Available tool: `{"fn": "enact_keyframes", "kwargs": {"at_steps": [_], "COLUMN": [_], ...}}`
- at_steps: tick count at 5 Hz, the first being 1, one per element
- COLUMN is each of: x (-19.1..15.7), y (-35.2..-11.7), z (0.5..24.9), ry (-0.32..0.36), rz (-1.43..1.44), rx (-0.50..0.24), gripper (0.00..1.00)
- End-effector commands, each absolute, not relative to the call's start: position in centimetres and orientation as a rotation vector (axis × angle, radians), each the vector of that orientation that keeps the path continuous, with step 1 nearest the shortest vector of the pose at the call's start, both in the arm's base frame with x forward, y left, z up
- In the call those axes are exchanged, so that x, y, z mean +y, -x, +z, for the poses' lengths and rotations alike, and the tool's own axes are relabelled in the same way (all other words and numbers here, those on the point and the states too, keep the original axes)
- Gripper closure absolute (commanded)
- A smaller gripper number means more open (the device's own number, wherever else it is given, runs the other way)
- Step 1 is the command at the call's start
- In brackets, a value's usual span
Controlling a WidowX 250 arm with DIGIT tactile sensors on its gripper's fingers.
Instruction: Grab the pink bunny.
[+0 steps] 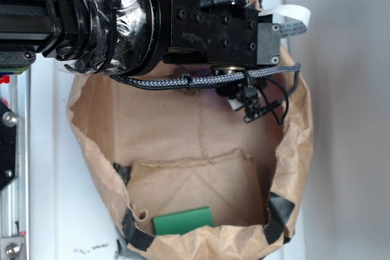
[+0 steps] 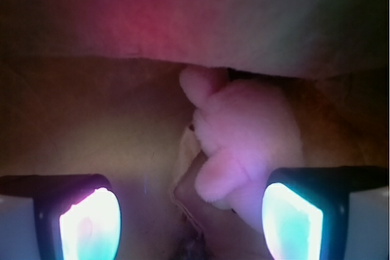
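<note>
Two fingers (image 2: pixel 190 220) stand spread and empty inside the paper bag (image 1: pixel 292 150). The bunny (image 2: pixel 244 144) lies off-centre, against the right pad (image 2: pixel 289 220); closing here may pinch only an ear or shove it away.

Pink bunny (image 2: pixel 244 144): soft fuzzy plush, matt. Paper bag (image 1: pixel 298 144): crumpled brown kraft paper, matt, black tape at lower rim. Green block (image 1: pixel 183 220): smooth, matt. Arm (image 1: pixel 91 19): black plastic, wrinkled glossy film wrap, braided cable sleeve.

No legible text, labels, brands or numbers in either view; faint dark marks on white surface (image 1: pixel 85 249) unreadable.
</note>
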State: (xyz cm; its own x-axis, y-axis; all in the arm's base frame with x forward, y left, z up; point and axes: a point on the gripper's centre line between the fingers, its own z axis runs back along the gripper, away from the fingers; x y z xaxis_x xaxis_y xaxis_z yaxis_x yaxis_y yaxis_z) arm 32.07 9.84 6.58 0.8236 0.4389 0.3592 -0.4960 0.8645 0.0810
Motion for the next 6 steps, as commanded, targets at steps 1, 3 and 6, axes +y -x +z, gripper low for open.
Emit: {"fn": "enact_keyframes", "kwargs": {"at_steps": [1, 3, 6], "x": [11.9, 12.9, 12.8], "y": [-32.6, -32.7, -33.4], "z": [7.7, 6.3, 4.8], "ry": [-0.206, -0.209, -0.265], "rz": [0.527, 0.527, 0.503], "rx": [-0.439, -0.451, -0.446], "gripper": [0.00, 0.00, 0.00]}}
